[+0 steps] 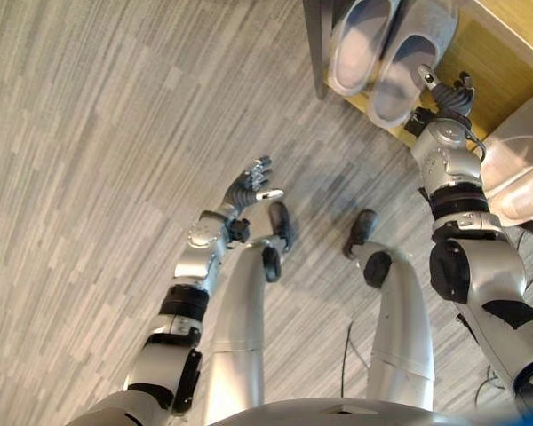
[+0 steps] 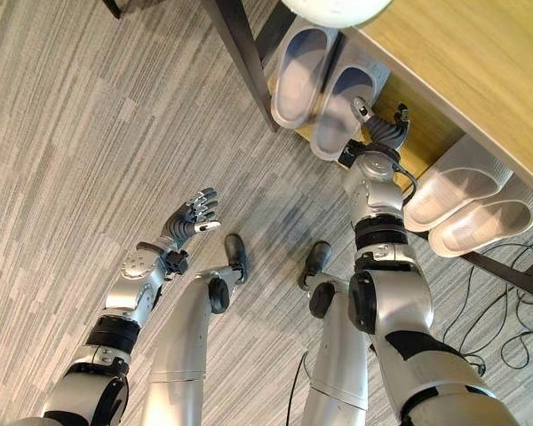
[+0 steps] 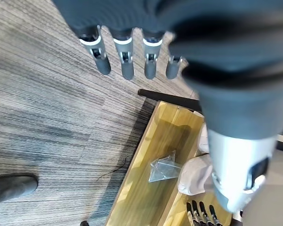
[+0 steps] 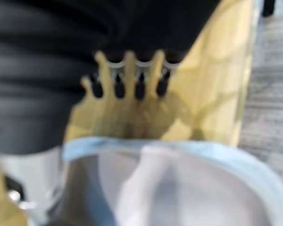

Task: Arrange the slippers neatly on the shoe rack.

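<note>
While my left hand (image 2: 192,216) hangs spread over bare floor, well short of the rack (image 2: 444,67), my right hand (image 2: 379,133) rests fingers straight against the near slipper (image 2: 336,111) of the grey pair. Their long axes run into the rack, away from that nearer hand.

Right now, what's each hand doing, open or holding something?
Left hand: open, empty, above the floor.
Right hand: open, at the grey slipper, not gripping.

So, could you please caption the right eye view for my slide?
Right hand open beside a grey slipper pair on the shoe rack; left hand open over floor.
</note>
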`<state>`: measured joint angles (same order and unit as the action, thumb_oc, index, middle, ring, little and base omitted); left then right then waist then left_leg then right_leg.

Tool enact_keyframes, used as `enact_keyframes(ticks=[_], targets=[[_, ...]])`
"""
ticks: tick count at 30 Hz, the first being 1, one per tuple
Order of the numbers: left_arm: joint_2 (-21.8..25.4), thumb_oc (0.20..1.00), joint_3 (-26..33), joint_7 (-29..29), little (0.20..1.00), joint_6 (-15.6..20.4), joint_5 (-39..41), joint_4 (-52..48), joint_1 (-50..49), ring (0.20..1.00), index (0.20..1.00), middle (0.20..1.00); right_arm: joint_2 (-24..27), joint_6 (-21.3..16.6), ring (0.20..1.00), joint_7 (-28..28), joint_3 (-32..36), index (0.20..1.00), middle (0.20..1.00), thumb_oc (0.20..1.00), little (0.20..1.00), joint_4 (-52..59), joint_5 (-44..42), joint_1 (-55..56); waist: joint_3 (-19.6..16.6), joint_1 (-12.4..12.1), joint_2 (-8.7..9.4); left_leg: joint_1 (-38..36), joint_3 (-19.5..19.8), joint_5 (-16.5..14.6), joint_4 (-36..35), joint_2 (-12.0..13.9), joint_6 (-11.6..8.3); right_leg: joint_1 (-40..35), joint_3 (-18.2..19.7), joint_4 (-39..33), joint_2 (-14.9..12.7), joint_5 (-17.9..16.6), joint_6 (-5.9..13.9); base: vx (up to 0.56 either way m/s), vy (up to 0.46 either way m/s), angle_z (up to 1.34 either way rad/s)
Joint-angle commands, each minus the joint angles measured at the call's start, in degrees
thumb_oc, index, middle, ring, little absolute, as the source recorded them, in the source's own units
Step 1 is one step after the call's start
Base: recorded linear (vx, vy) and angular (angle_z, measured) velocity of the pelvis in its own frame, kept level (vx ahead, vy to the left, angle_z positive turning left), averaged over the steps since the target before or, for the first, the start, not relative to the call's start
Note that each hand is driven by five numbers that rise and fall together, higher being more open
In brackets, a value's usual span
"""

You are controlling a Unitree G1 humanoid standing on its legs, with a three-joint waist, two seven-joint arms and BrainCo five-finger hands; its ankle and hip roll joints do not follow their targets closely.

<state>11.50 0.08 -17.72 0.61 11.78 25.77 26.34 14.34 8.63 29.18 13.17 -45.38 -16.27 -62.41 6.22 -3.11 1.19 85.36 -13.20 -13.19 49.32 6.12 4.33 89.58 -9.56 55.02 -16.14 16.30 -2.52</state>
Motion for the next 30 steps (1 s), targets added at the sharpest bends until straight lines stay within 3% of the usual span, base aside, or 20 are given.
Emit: enact_keyframes(ticks=[1, 11, 30], targets=[[1.79, 1.0, 1.4, -1.71, 1.0, 0.62, -1.2, -1.19, 0.77, 1.0, 1.0, 1.0, -2.29, 0.04, 1.0, -3.06, -2.21, 1.0, 1.0, 1.0, 1.0, 3.71, -2.69, -0.49, 2.06, -0.51, -3.07, -0.14, 3.93, 2.36, -5.06, 0.09, 1.13, -7.05, 0.77, 2.79, 1.91, 4.08, 3.02, 0.0, 0.0, 0.0], [2.29, 1.0, 1.46, -2.16, 1.0, -1.11, -1.25, -2.61, 0.72, 1.0, 1.0, 1.0, -6.65, 1.39, 1.0, -7.18, -5.1, 1.0, 1.0, 1.0, 1.0, 7.62, -5.84, 0.79, 1.91, -0.78, -2.63, 0.06, 4.18, 2.5, -4.96, 0.02, 1.12, -6.81, 0.87, 3.18, 1.66, 4.56, 3.04, 0.0, 0.0, 0.0], [3.46, 1.0, 0.98, -1.72, 1.0, -0.66, -2.11, -2.78, -0.37, 1.0, 1.0, 1.0, -10.19, -0.21, 1.0, -3.49, -6.02, 1.0, 1.0, 1.0, 1.0, 8.39, -10.43, 5.61, 1.28, -1.06, -2.16, 0.09, 5.03, 2.76, -4.89, -0.34, 1.19, -6.2, 0.69, 4.39, 1.45, 5.26, 2.64, 0.0, 0.0, 0.0]])
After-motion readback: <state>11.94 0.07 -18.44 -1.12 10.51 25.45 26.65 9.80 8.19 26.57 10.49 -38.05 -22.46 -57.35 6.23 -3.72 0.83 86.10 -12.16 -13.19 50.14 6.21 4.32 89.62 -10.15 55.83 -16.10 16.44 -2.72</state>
